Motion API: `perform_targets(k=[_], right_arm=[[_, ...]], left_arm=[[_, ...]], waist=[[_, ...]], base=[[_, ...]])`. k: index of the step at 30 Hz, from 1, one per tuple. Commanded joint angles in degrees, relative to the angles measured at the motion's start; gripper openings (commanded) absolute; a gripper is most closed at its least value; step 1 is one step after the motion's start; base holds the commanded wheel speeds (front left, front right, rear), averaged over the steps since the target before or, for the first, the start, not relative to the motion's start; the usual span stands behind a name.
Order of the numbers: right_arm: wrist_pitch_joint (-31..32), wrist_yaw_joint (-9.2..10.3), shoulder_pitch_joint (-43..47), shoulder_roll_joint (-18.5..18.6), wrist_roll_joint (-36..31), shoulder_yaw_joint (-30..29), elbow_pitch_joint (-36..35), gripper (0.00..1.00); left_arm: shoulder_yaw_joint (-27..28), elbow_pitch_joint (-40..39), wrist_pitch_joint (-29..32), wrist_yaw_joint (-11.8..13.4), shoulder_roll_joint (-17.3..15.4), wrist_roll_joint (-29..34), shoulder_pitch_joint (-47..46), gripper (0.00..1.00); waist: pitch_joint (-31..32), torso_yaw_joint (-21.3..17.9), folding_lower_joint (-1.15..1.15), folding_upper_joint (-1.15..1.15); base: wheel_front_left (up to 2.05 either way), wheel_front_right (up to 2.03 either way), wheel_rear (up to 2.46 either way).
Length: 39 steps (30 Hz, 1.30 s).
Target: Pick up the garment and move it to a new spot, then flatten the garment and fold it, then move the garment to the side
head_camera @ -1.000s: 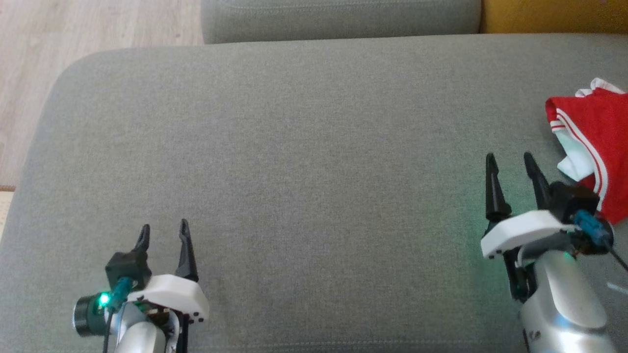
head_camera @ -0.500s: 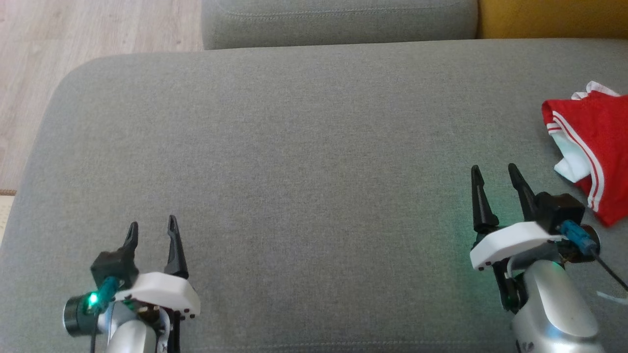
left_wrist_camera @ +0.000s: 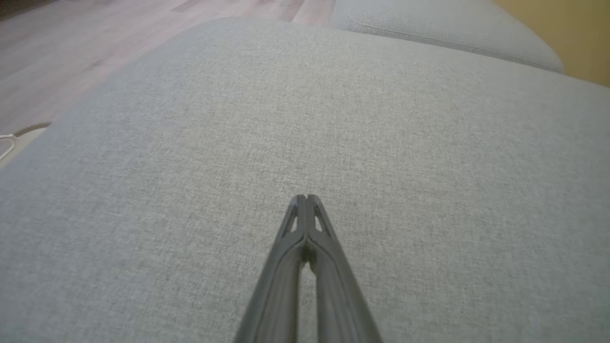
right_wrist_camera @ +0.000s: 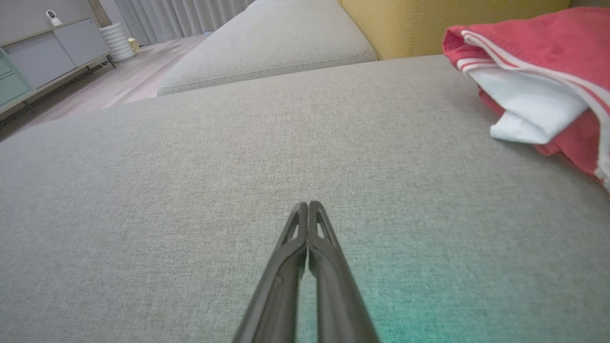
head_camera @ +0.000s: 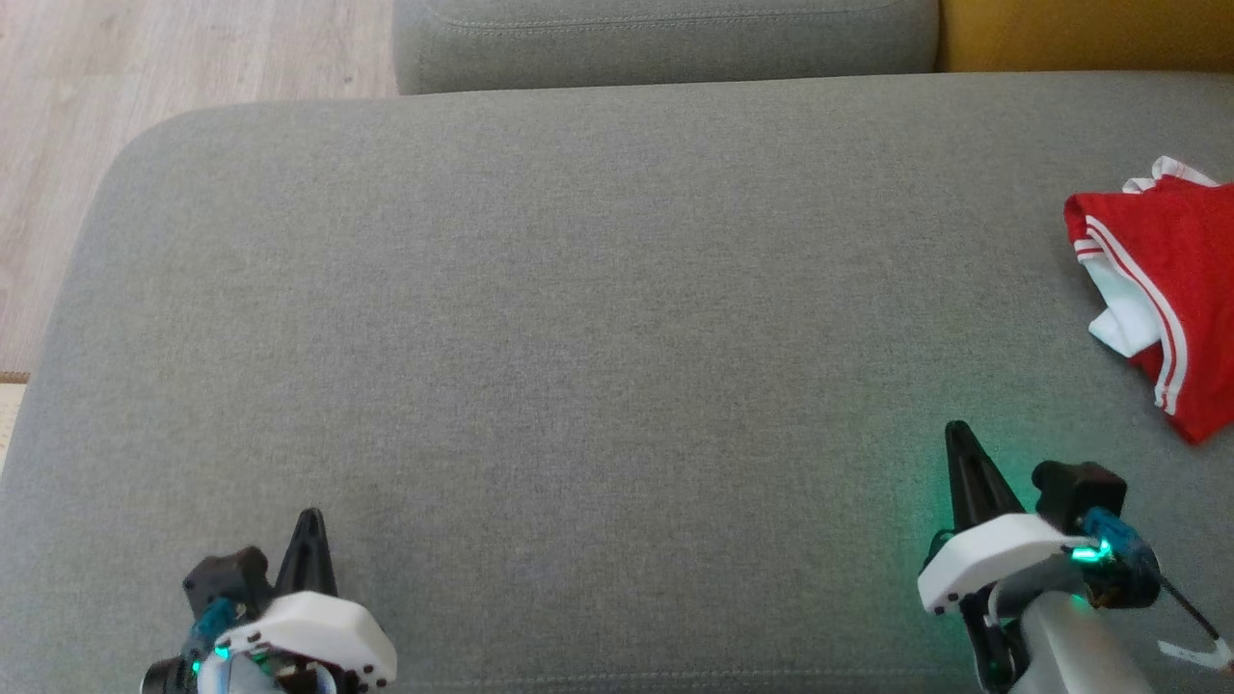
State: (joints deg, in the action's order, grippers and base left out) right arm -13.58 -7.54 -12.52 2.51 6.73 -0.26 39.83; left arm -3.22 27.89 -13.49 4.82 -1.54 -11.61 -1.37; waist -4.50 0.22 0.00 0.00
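Grey woven-fabric seat cushion [head_camera: 578,318] is spanning nearly the whole work area. A second grey cushion [head_camera: 665,39] is lying beyond its far edge, pale wooden flooring [head_camera: 193,58] is showing at the far left, and a mustard-yellow upholstered panel [head_camera: 1089,29] is showing at the far right.

Red fabric garment with white stripes and a white lining [head_camera: 1171,270] is lying loosely folded on the seat cushion at the right edge of the scene, partly running out of the head view.

Right gripper [head_camera: 957,434] is pointing away over the cushion at the near right. Its two dark fingers are pressing fully together and gripping nothing. The garment is sitting farther off and to the right of its tip, apart from it, with bare cushion between.

Left gripper [head_camera: 310,520] is sitting at the near left, fingers likewise meeting tip to tip and empty, well apart from the garment across the cushion's width.

Green light [head_camera: 974,482] is glowing on the fabric beside the right gripper.
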Motion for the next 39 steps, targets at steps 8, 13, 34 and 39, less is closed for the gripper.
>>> perform_targets(k=[8,13,34,39], right_arm=[[1.3,0.00,-2.7,0.2,6.2,-0.6,-3.6,0.00],[2.0,0.01,-2.2,0.2,9.7,-0.8,-4.6,0.00],[5.6,0.02,-0.4,0.2,25.0,-1.8,-9.0,0.00],[6.4,0.02,0.0,0.3,28.4,-2.1,-9.9,0.00]], left_arm=[[0.9,-2.6,1.3,-1.0,-0.4,-5.7,-2.5,0.00],[1.2,-3.2,2.0,-1.5,-0.4,-9.0,-2.6,0.00],[2.9,-5.4,5.6,-3.7,-0.6,-23.4,-3.0,0.00],[3.3,-5.9,6.4,-4.2,-0.7,-26.7,-3.1,0.00]], waist=[[0.3,0.0,0.00,0.00],[0.5,0.0,0.00,0.00],[1.2,-0.1,0.00,0.00],[1.4,-0.1,0.00,0.00]], base=[[0.00,0.00,0.00],[0.00,0.00,0.00],[0.00,0.00,0.00],[0.00,0.00,0.00]])
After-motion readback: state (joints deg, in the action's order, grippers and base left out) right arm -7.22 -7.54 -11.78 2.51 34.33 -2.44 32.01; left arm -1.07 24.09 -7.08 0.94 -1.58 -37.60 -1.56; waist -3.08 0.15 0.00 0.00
